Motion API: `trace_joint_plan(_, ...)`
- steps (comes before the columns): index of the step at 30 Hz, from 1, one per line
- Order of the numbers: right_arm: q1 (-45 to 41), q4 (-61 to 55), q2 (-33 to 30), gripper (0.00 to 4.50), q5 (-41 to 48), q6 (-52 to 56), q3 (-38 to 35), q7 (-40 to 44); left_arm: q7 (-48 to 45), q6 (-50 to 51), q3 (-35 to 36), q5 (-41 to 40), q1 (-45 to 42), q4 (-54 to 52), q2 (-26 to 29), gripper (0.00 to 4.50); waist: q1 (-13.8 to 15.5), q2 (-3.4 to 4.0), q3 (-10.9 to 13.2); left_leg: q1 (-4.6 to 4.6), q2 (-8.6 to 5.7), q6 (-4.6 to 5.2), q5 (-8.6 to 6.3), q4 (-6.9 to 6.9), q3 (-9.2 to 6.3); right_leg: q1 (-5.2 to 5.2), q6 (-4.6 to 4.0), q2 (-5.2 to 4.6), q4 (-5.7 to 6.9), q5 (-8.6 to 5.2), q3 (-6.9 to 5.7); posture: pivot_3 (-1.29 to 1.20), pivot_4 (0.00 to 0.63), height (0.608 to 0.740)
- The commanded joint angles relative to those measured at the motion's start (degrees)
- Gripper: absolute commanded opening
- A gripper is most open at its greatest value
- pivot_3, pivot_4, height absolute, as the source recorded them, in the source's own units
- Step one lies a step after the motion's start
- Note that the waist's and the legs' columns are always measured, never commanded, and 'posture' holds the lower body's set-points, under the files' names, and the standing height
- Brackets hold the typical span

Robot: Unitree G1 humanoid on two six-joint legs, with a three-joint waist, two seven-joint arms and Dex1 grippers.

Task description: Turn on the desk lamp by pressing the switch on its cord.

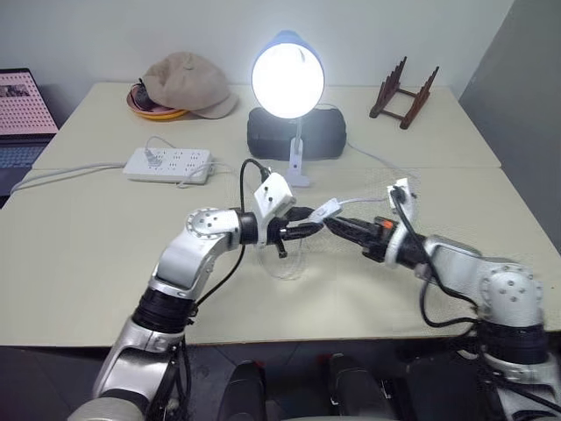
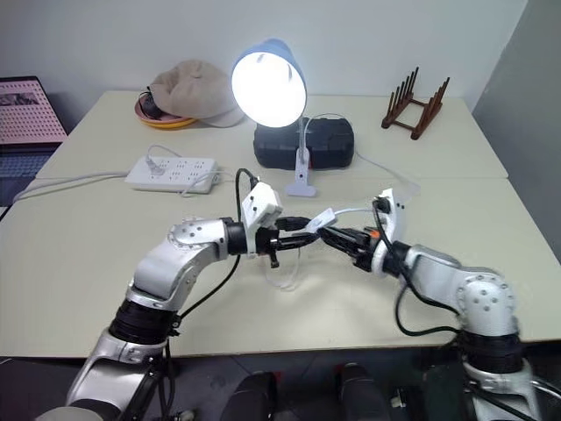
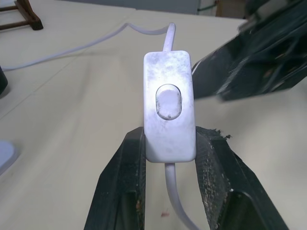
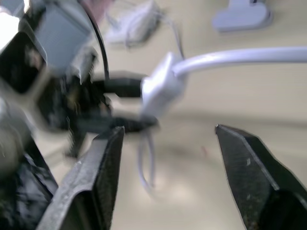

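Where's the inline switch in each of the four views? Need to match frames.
Left eye view: the switch sits mid-frame, held above the table in the left tool.
Right eye view: the switch is mid-frame, same grip.
Left wrist view: centre, upright, clamped between the black fingers.
Right wrist view: upper centre, beyond the open right tool.
Shared landmark: the cord leaving the switch.

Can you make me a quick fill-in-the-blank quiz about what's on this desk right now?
1. The bulb of the desk lamp is ____.
2. The switch is clamped in the ____ gripper.
3. The right gripper has its fingers ____.
4. The cap lies at the back of the table, to the ____ of the lamp.

Missing words: lit; left; open; left
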Motion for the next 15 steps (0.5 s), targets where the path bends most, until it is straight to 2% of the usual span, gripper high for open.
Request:
trace_joint_plan(1,3.5,-11.7,-11.1,4.17,-18.0,-9.4,4.5,16.9,-7.6,-6.0,-5.4,4.5,-4.3,6.4,2.4,1.09,0.1,0.02,0.0,-0.02,-0.01,0.0,0.0,-0.01,0.01,-0.01,0.0,-0.01,-0.04,0.0,0.01,0.0,0.15,0.74)
trace_joint_plan(2,4.2,-12.6,-12.7,4.45,-22.2,-12.4,5.9,18.8,-8.4,-7.2,-6.5,5.7,-5.4,8.6,2.3,1.09,0.0,-0.03,0.0,-0.03,-0.02,0.0,0.0,-0.07,0.01,-0.02,0.01,-0.01,-0.13,-0.01,-0.01,0.0,0.15,0.74)
trace_joint_plan(4,5.0,-12.9,-13.5,4.45,-28.7,-16.8,8.5,21.3,-9.5,-8.7,-8.5,7.5,-7.0,12.2,1.5,1.09,0.0,-0.03,0.0,-0.06,-0.02,0.01,-0.01,-0.1,0.02,-0.02,0.01,-0.01,-0.21,-0.01,-0.02,0.0,0.15,0.74)
trace_joint_plan(6,5.1,-12.5,-12.2,4.45,-32.1,-18.9,10.0,22.2,-11.0,-11.5,-10.1,9.0,-7.6,14.7,0.9,1.09,-0.1,-0.02,0.0,-0.13,-0.01,0.01,-0.01,-0.09,0.04,-0.03,0.04,-0.01,-0.28,0.01,-0.01,0.0,0.15,0.74)
trace_joint_plan(10,4.1,-10.2,-7.4,4.45,-35.8,-21.1,11.0,22.5,-8.8,-15.5,-11.9,12.8,-11.3,23.9,-4.1,1.09,0.3,-0.04,0.0,-0.24,-0.02,0.01,-0.01,-0.02,0.01,-0.07,0.23,-0.02,-0.28,0.12,-0.04,0.0,0.15,0.74)
trace_joint_plan(12,3.8,-9.5,-6.1,4.5,-37.0,-21.2,11.0,22.9,-9.7,-17.4,-11.8,13.6,-12.9,26.7,-4.9,1.79,0.5,-0.03,0.0,-0.26,-0.03,0.01,-0.01,0.03,0.01,-0.07,0.36,-0.02,-0.27,0.19,-0.04,0.0,0.15,0.74)
trace_joint_plan(13,3.9,-9.1,-5.8,4.5,-37.5,-21.4,10.8,23.2,-10.3,-17.7,-11.5,13.6,-13.5,27.3,-5.0,1.79,0.6,-0.04,0.0,-0.31,-0.04,0.01,-0.01,0.07,0.01,-0.09,0.38,-0.02,-0.27,0.21,-0.03,0.0,0.15,0.74)
trace_joint_plan(15,4.1,-8.6,-5.3,4.5,-38.6,-21.4,10.3,24.0,-11.6,-18.2,-10.8,13.3,-14.5,28.1,-4.7,2.22,0.6,-0.03,0.0,-0.31,-0.05,0.01,-0.01,0.1,0.02,-0.08,0.39,-0.03,-0.27,0.22,-0.02,0.0,0.15,0.74)
